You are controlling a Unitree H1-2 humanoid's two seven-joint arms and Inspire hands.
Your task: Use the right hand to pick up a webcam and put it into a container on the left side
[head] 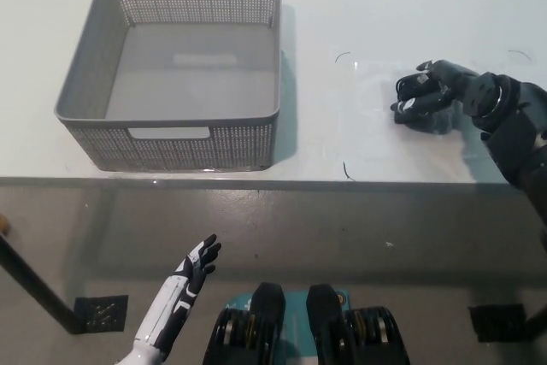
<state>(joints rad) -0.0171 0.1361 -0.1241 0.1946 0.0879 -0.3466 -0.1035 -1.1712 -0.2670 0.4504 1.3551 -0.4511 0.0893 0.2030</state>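
Observation:
A small black webcam (412,102) lies on the white table at the right, mostly covered by my black right hand (444,96). The hand's fingers lie over it and are not closed on it. The grey perforated container (175,126) stands on the table's left part, and its inside holds nothing. My white left hand (190,276) rests low at the lower left, below the table edge, with its fingers spread and nothing in it.
The white table (342,6) has its front edge running across the middle of the picture. Thin dark wire scraps (347,172) lie on it between the container and the webcam. Grey floor shows below the edge.

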